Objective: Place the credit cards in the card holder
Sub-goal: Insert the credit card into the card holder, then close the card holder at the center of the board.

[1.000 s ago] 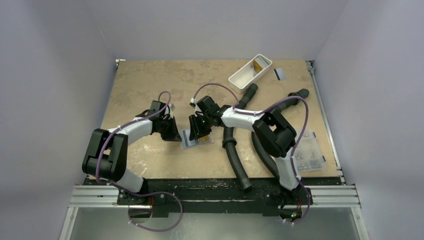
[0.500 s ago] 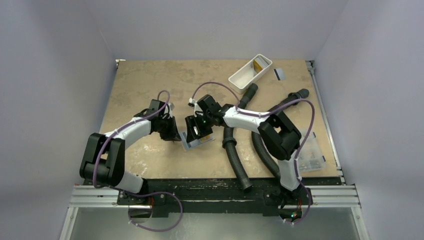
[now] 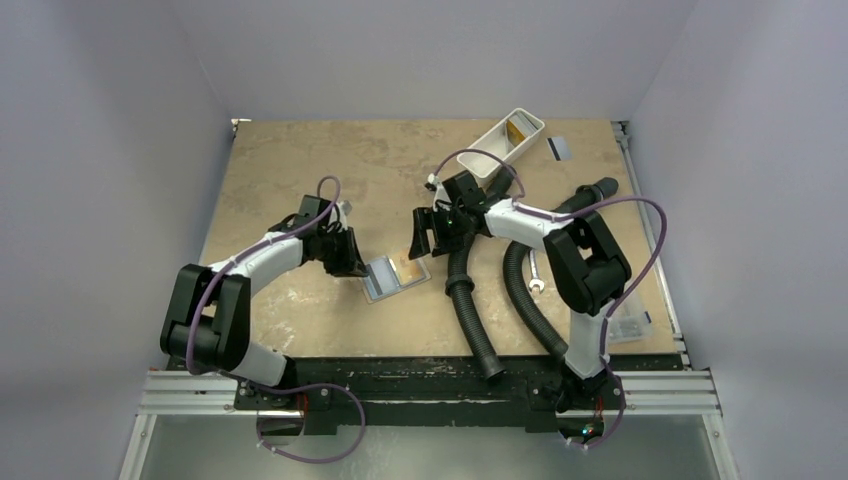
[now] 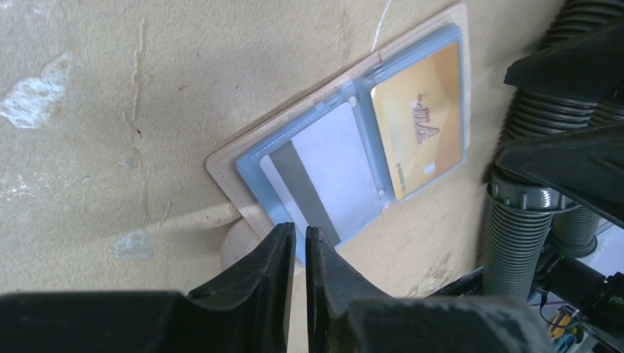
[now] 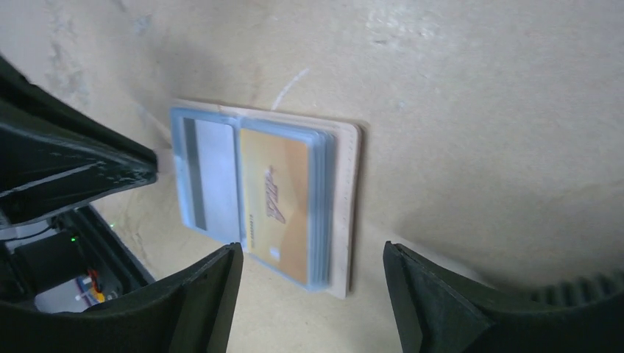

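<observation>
The card holder (image 3: 378,291) lies open and flat on the table, also in the left wrist view (image 4: 221,165) and the right wrist view (image 5: 347,206). Its clear sleeves hold a pale card with a dark stripe (image 4: 331,169) on the left and an orange-tan card (image 4: 423,118) on the right. My left gripper (image 3: 355,268) hovers at the holder's left corner (image 4: 300,232), jaws a narrow slit apart with nothing between them. My right gripper (image 3: 425,235) stands wide open and empty, up and to the right of the holder (image 5: 310,254). Another orange card (image 3: 516,130) lies in the tray; a striped card (image 3: 559,148) lies beside it.
A white tray (image 3: 487,158) sits at the back right. Two black corrugated hoses (image 3: 468,300) (image 3: 522,290) run from the middle to the near edge. A wrench (image 3: 535,275) lies beside the right one and a clear compartment box (image 3: 625,310) at the right.
My right gripper has opened and drawn back up and to the right, leaving the orange-tan card in the holder. My left jaws have parted slightly. The holder now lies flat.
</observation>
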Action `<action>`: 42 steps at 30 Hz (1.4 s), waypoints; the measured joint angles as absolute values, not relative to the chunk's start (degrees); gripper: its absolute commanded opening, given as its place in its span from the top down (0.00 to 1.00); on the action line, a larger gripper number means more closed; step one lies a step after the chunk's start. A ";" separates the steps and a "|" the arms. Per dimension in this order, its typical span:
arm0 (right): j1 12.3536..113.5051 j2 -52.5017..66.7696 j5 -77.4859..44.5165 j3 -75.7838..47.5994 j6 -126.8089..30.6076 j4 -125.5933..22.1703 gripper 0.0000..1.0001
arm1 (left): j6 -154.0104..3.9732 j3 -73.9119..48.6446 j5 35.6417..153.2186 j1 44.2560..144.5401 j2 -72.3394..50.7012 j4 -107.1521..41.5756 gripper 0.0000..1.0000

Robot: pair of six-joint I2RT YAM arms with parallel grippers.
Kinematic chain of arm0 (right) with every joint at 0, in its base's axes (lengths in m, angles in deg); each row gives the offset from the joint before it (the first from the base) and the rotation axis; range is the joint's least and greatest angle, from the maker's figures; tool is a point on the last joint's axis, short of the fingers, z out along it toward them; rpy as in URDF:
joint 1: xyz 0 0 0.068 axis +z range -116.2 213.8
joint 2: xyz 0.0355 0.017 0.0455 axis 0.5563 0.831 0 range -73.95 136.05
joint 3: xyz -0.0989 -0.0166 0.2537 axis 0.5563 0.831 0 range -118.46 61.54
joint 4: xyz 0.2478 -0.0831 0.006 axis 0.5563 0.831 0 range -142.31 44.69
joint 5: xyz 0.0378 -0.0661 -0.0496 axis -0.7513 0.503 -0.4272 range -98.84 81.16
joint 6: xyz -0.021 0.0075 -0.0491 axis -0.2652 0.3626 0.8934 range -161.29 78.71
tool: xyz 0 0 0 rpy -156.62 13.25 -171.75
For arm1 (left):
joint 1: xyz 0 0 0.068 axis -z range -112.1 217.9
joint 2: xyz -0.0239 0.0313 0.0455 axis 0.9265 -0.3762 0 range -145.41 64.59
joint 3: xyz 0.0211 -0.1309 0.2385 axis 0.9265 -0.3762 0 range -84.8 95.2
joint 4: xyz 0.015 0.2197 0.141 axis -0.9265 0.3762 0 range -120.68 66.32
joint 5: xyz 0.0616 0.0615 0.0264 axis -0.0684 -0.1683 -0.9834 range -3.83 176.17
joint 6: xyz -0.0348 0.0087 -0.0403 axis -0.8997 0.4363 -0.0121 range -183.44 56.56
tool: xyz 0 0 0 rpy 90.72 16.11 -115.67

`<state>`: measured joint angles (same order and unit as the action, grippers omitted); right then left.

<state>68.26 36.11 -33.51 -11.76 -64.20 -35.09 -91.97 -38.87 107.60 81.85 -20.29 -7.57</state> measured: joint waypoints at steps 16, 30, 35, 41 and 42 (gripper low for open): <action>68.68 40.20 -40.68 -10.71 -67.39 -43.82 0.23 | -94.31 -43.20 106.31 81.81 -22.39 -10.63 0.95; 77.86 33.69 -41.99 -8.26 -74.67 -47.49 0.22 | -94.36 -43.44 106.05 81.88 -22.06 -10.98 0.92; 81.20 34.32 -45.14 -8.26 -77.23 -51.42 0.22 | -94.33 -43.31 104.78 82.18 -21.26 -9.78 0.79; 80.59 34.63 -46.27 -7.17 -77.16 -52.95 0.23 | -93.92 -39.68 102.09 81.99 -14.98 -2.17 0.68; 80.46 34.63 -46.30 -7.10 -76.81 -52.97 0.24 | -93.83 -38.78 101.65 81.79 -13.30 -1.08 0.67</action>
